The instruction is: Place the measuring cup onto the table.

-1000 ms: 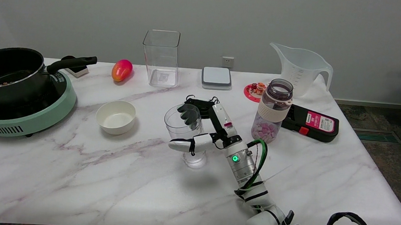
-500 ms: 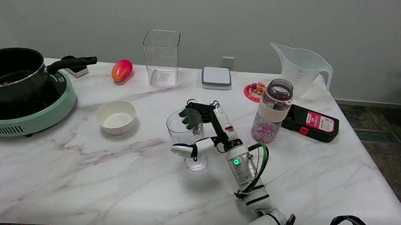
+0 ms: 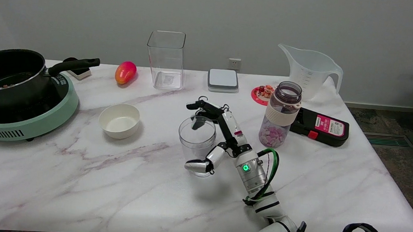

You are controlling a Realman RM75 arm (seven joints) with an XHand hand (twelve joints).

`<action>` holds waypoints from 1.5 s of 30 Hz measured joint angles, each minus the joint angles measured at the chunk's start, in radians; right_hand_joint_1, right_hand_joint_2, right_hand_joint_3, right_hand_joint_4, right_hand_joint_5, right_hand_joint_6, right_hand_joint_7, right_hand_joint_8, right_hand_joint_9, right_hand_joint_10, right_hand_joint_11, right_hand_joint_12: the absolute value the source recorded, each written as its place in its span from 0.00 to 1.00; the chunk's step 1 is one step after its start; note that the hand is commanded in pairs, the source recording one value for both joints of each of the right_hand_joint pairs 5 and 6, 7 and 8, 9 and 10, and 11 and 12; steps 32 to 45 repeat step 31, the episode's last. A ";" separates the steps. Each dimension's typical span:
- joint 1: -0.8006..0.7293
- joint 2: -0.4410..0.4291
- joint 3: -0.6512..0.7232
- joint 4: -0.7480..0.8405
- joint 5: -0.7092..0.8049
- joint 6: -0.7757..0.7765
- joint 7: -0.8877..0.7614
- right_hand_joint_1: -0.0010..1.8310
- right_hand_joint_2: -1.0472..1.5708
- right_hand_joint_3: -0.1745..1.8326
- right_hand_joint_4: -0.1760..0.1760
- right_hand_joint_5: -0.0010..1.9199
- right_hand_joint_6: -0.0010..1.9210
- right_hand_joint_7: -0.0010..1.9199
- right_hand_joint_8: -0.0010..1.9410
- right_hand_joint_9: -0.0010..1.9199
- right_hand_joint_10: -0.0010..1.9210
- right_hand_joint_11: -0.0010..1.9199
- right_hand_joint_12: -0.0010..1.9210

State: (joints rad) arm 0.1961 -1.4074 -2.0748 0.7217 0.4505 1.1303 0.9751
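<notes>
The marble table (image 3: 76,179) carries everything here. Far to the left of the fingers stands a green induction cooker (image 3: 25,118) with a black pot (image 3: 5,74) on it, well apart from the hand. Far behind the fingers and to the right, a large translucent pitcher (image 3: 311,70) stands at the back edge, and behind them to the left there is a tall clear square container (image 3: 166,59). A black flat device with a red label (image 3: 320,126) lies to the right of the fingers, and between it and the fingers stands a bottle with pink and white pieces inside (image 3: 280,112), the nearest thing on that side. A grey-white square box (image 3: 223,80) is behind the fingers, a white bowl (image 3: 119,120) is to their left, and a red-orange mango (image 3: 125,72) and a small red coaster with little figures (image 3: 263,93) lie farther back. The right hand (image 3: 219,139) has its fingers apart: the dark fingers (image 3: 207,110) spread at the far side of the measuring cup (image 3: 196,141), and the thumb reaches low in front of its base, so the cup is between them. I cannot tell if any finger touches it. The cup is clear, round, upright, open on top, and it stands on the table.
</notes>
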 measured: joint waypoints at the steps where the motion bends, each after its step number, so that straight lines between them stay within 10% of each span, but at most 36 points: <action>1: 0.000 0.001 0.000 0.000 0.001 0.000 0.001 0.67 0.21 0.58 0.50 0.29 0.29 0.48 0.47 0.37 0.37 0.43 0.43; 45: -0.085 0.104 0.061 0.081 0.098 -0.003 -0.004 0.70 0.24 0.51 0.50 0.20 0.20 0.42 0.41 0.34 0.34 0.41 0.41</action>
